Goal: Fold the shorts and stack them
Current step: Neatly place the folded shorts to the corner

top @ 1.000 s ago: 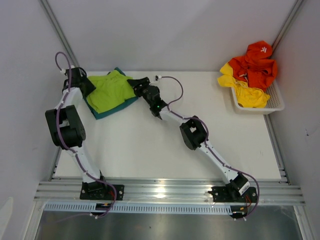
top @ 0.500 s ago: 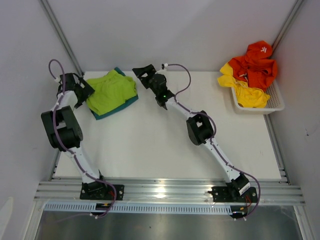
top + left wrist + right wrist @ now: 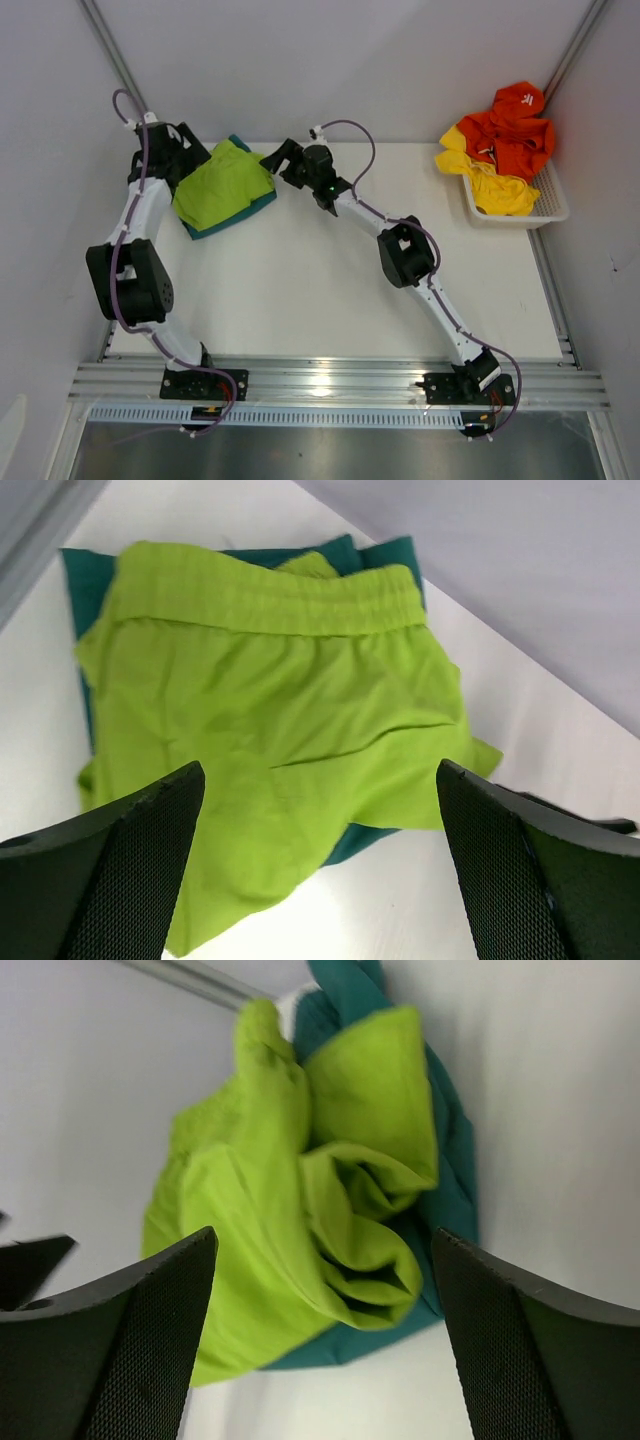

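From the top view, my left gripper (image 3: 188, 152) stands at the far-left edge of the stack with its fingers spread and nothing between them. My right gripper (image 3: 272, 160) stands at the stack's far-right corner, spread and empty too. The lime green shorts (image 3: 222, 185) lie on the teal shorts (image 3: 258, 207), in the far-left part of the table (image 3: 320, 290), so the pile sits between my two grippers. It is skewed to the table's edges, its long axis running roughly from one gripper to the other. Neither arm looks clearly nearer, and I cannot tell here whether either one touches cloth. A white basket (image 3: 548, 208) of orange and yellow garments sits well apart at the far right.

My left wrist camera looks down on the lime pair, which lies fairly flat with its waistband on the far side. Teal shows only as a rim at the far side and a sliver at the near right. Both mesh pads (image 3: 120, 865) stand wide apart and hold nothing.

My right wrist camera meets the pile side-on. The lime cloth is bunched here into loose rolls instead of a clean fold, and I judge this edge wants tidying. The teal pair is mostly covered, and I see no drawstring or logo.
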Action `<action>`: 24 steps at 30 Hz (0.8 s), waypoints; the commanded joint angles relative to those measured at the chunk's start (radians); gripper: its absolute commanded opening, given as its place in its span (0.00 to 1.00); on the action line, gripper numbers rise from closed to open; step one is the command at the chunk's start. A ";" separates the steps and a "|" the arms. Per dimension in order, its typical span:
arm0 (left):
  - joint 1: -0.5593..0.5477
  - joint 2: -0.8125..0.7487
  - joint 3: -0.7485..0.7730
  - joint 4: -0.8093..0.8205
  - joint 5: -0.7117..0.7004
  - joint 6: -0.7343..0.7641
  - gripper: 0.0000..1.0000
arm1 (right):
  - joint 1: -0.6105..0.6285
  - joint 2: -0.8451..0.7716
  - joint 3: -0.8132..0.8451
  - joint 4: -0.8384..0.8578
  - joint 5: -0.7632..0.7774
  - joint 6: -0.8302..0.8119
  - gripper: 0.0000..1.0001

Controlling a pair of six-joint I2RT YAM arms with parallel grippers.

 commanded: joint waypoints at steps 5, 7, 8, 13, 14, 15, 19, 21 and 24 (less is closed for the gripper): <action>-0.035 0.137 0.111 0.094 0.136 0.008 0.99 | 0.006 -0.016 -0.021 -0.055 -0.068 -0.049 0.87; -0.035 0.170 0.120 0.120 0.159 -0.001 0.99 | 0.009 -0.007 -0.018 -0.033 -0.076 -0.051 0.83; -0.035 0.202 0.125 0.136 0.179 -0.006 0.99 | 0.010 0.004 -0.015 -0.025 -0.082 -0.052 0.81; -0.037 0.280 0.166 0.136 0.192 -0.015 0.99 | 0.012 0.044 0.045 -0.045 -0.117 -0.037 0.73; -0.037 0.294 0.168 0.142 0.193 -0.015 0.99 | 0.014 0.044 0.040 -0.048 -0.117 -0.035 0.73; -0.037 0.299 0.169 0.143 0.195 -0.017 0.99 | 0.015 0.042 0.036 -0.051 -0.117 -0.038 0.74; -0.035 0.317 0.172 0.153 0.198 -0.010 0.99 | 0.032 0.035 -0.003 -0.036 -0.119 -0.049 0.76; -0.037 0.326 0.179 0.154 0.198 0.000 0.99 | 0.037 0.036 0.000 -0.038 -0.119 -0.048 0.72; -0.037 0.348 0.194 0.151 0.189 0.014 0.99 | 0.043 0.053 0.031 -0.056 -0.117 -0.041 0.62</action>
